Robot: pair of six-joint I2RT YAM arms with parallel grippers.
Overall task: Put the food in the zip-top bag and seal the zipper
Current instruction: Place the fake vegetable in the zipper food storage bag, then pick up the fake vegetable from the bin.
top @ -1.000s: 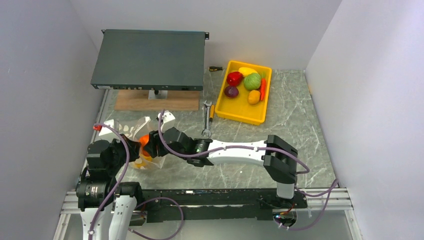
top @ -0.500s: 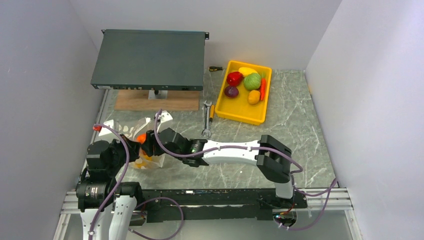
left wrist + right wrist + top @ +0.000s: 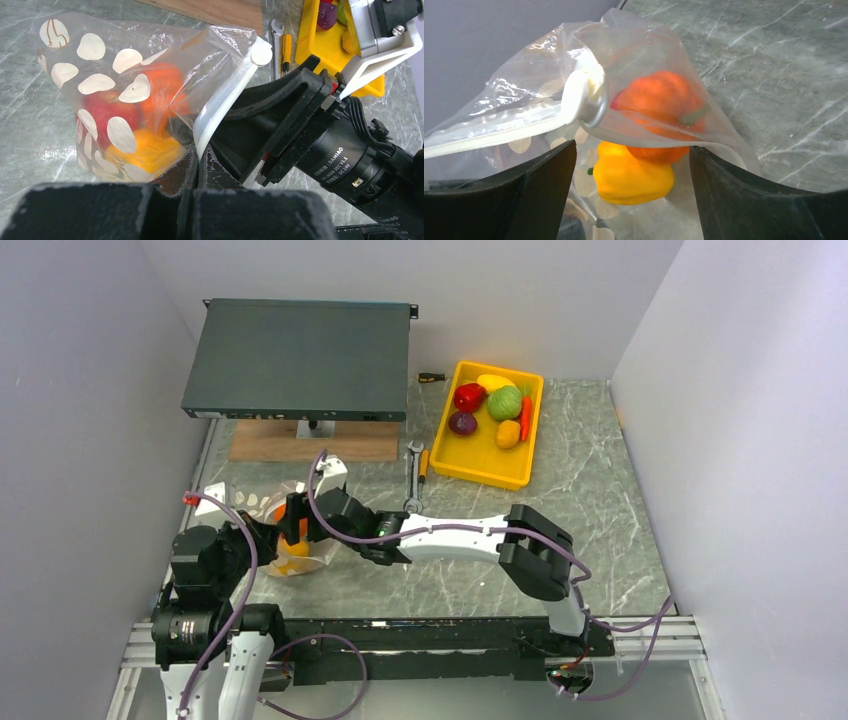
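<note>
Over on the near left of the marble table (image 3: 600, 500), the zip-top bag (image 3: 100, 65) stands crumpled between the two arms, its white dots facing the left wrist camera. Inside it lie an orange pepper (image 3: 656, 107), a yellow pepper (image 3: 631, 177) beneath that, and a red fruit (image 3: 107, 112) against the dotted wall. The zipper (image 3: 220, 105) runs as a whitish strip along the mouth, unsealed, and it curves down to the left gripper (image 3: 195, 170), whose jaws are together on the bag's edge at the near end of that strip. The right gripper (image 3: 631, 150) is pushed up to the mouth with its jaws wide apart and gripping nothing; the two peppers show between its fingers (image 3: 539, 185) through the clear film. I cannot tell whether those fingers are inside the bag or only against it.

Well apart, at the far right, the yellow tray (image 3: 478, 470) holds a green cabbage (image 3: 505, 402), a carrot (image 3: 526, 417), a red piece (image 3: 468, 396), a purple piece (image 3: 462, 423), a yellow piece (image 3: 492, 381) and a small orange piece (image 3: 508, 433). A wrench (image 3: 413, 480) and a screwdriver (image 3: 423, 462) lie just left of the tray, and a dark flat case (image 3: 300, 358) rests on a wooden board (image 3: 312, 445) at the far left
</note>
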